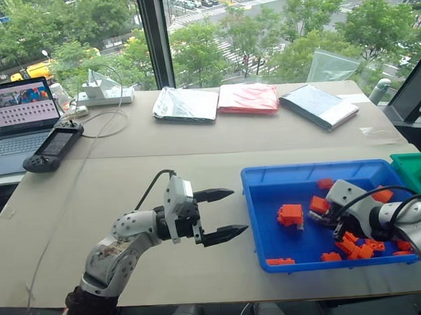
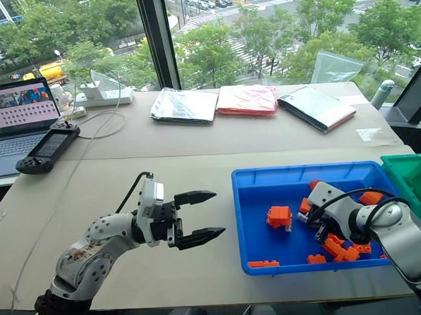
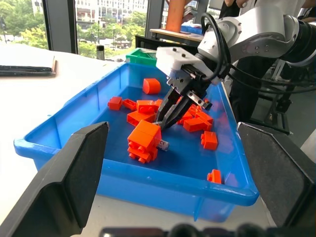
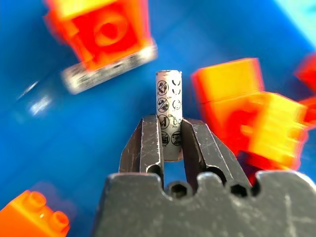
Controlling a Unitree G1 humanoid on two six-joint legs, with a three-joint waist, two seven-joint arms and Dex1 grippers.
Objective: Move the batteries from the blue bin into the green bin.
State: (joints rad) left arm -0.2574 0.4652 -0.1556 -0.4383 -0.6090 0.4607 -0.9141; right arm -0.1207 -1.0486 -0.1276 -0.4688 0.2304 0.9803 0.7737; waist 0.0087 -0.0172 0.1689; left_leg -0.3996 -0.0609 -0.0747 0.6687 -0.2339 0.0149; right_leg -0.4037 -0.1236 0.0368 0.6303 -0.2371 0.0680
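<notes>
Your right gripper is clamped on a battery; the slim grey cylinder sticks out past the fingertips, printed with small round symbols, and sits lengthwise between the two pads. The gripper hangs inside the blue bin, over its right half, pointing down among the orange bricks. A second battery lies flat on the bin floor, tucked against the side of a larger brick in the bin's left part; in the left wrist view you see its grey end poking out from under that brick. Other bricks are scattered across the floor, most piled at the right end and a couple along the near wall.

The green bin stands just beside the blue bin's right end, at the table's edge; whether the two touch you cannot tell.

Your left gripper hovers above the bare table just left of the blue bin, pointing level toward it, jaws spread wide and holding nothing.

At the far side of the table lie three flat packets, a laptop and a handheld controller.
</notes>
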